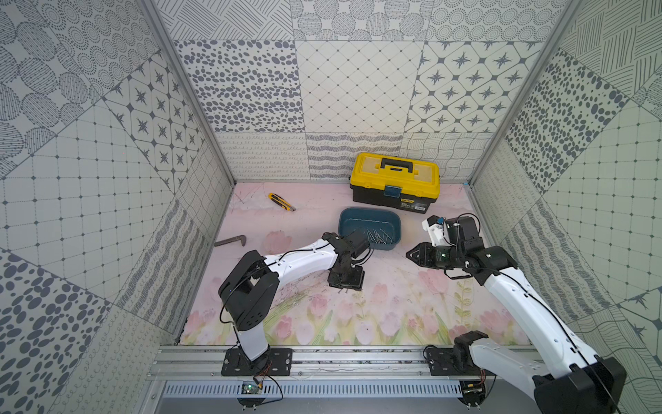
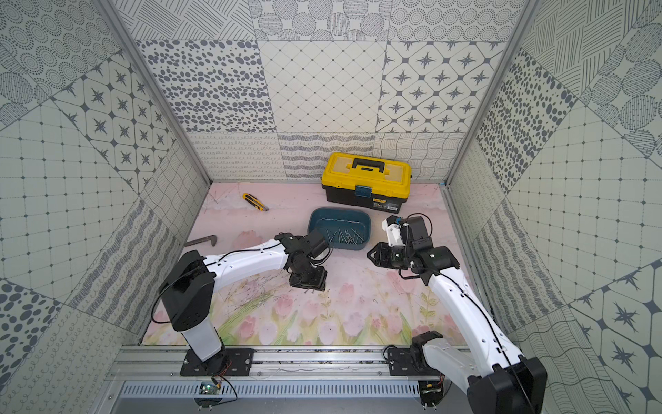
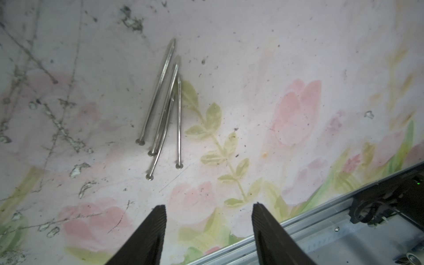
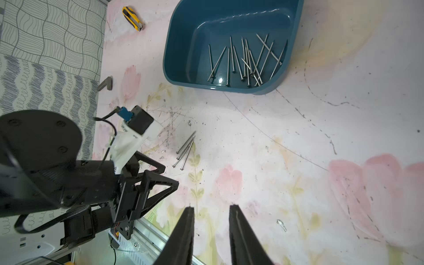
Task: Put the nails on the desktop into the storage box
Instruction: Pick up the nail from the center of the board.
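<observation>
Noted nails (image 4: 246, 60) strewn in teal storage box (image 4: 183, 57), four on desktop (image 4: 298, 142). Found left gripper (image 3: 208, 206) and right gripper (image 4: 212, 206) parted, empty.

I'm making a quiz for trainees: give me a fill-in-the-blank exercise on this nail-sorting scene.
1. Exactly ____ loose nails lie on the desktop.
2. Behind the storage box holding the other nails stands a yellow ____ with a black handle.
3. The left gripper holds nothing; its jaws are ____.
Missing: four; toolbox; open.
</observation>
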